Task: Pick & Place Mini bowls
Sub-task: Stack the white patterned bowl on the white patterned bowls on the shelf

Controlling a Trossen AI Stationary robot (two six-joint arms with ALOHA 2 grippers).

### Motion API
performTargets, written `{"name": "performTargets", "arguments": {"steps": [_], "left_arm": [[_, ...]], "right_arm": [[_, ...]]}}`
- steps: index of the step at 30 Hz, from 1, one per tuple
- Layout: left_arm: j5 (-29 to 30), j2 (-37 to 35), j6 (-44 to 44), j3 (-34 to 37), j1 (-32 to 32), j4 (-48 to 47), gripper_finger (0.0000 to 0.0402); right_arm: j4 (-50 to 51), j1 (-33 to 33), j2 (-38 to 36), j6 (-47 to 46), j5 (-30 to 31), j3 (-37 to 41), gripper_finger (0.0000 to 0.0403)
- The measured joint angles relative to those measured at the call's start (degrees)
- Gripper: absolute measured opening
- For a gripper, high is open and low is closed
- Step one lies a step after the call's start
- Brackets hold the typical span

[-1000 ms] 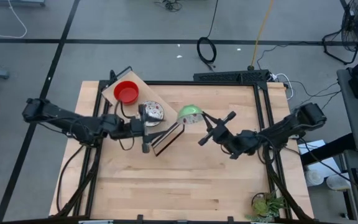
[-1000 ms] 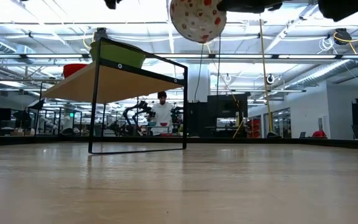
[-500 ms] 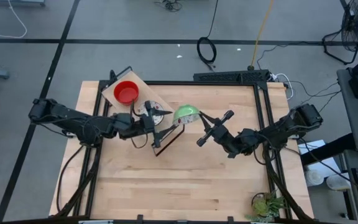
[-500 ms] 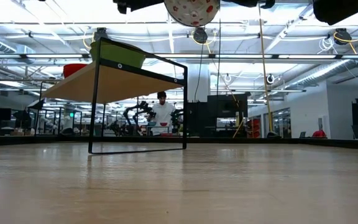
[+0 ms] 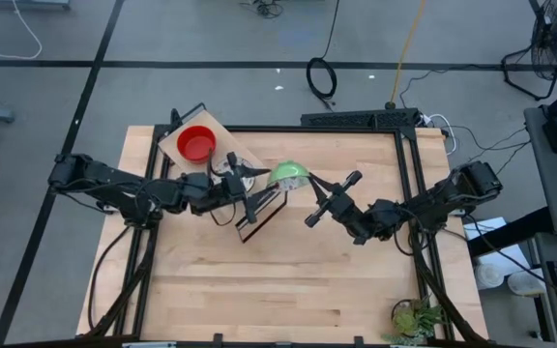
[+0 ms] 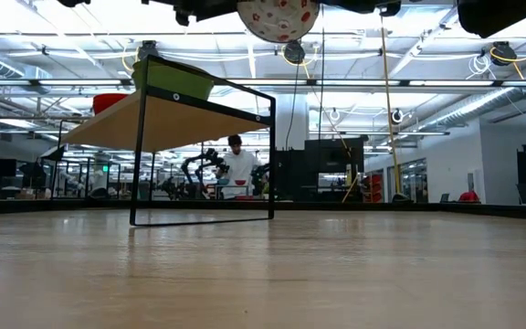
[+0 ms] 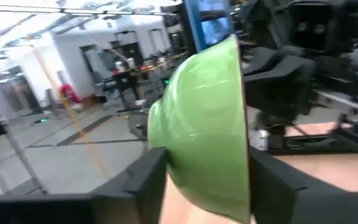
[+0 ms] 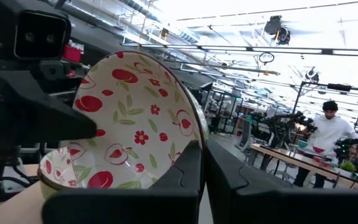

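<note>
Green bowl (image 5: 288, 175) is held clamped at its rim by right gripper (image 8: 202, 155) above the table (image 5: 259, 280) far edge. Left gripper (image 5: 257, 187) has the bowl between its fingers, whether it is closing cannot be told.

Robotics lab: distant workbenches (image 6: 236, 187), ceiling ducts (image 6: 409, 82)

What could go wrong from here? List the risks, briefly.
1. The white patterned bowl at the right end effector hangs high above the table; a slip would likely crack it.
2. The right end effector pinches the bowl only by its rim, close to the left arm; the arms could collide.
</note>
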State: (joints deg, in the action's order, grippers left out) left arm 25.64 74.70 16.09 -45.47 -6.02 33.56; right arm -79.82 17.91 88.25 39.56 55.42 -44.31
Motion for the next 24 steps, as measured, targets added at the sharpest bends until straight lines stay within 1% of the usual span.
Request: {"name": "performTargets", "arguments": {"steps": [4,6,7,11,12,15,17,18,20,21,23,24], "left_arm": [[2.98,-0.02,2.43,0.0,0.3,0.97,0.0091],[5.35,-0.02,4.01,0.0,0.64,1.79,0.0038],[5.67,-0.02,4.42,-0.01,0.66,2.38,0.0021],[11.56,0.04,5.37,0.02,0.05,2.17,0.0012],[14.23,-0.1,6.57,0.06,-0.34,2.07,0.0011],[18.54,-2.21,9.31,0.09,-2.21,2.05,0.001],[21.49,-4.83,11.26,0.02,-3.35,2.03,0.001],[23.45,-6.6,12.34,-0.43,-3.67,0.53,0.001],[27.78,-9.87,12.09,-3.71,-4.11,-7.14,0.001],[29.38,-11.43,10.3,-6.27,-3.9,-13.21,0.001],[30.76,-13.38,4.19,-13.04,-2.62,-29.16,0.001],[29.55,-13.7,0.15,-17.11,-1.53,-37.4,0.001]], "right_arm": [[3.68,0.07,-0.07,-3.44,0.13,0.0,0.0],[6.2,0.15,-0.07,-4.94,-1.57,-0.04,0.0001],[7.55,0.29,0.05,-5.47,-2.75,-0.08,0.0002],[13.18,0.31,-0.03,-9.46,-5.17,-0.09,0.0003],[14.26,0.58,-0.08,-10.32,-4.63,-0.09,0.0003],[17.27,1.41,-0.02,-11.12,-3.1,0.04,0.0001],[18.0,2.4,-0.02,-12.01,0.03,0.04,0.0004],[18.0,2.85,-0.02,-12.41,2.1,0.04,0.0006],[17.98,3.51,-0.04,-13.26,6.07,0.04,0.001],[18.08,3.64,-0.04,-13.57,7.22,0.04,0.0012],[18.93,3.9,-0.09,-14.3,7.79,0.04,0.0014],[19.3,3.94,-0.09,-14.76,7.66,0.04,0.0014]]}}
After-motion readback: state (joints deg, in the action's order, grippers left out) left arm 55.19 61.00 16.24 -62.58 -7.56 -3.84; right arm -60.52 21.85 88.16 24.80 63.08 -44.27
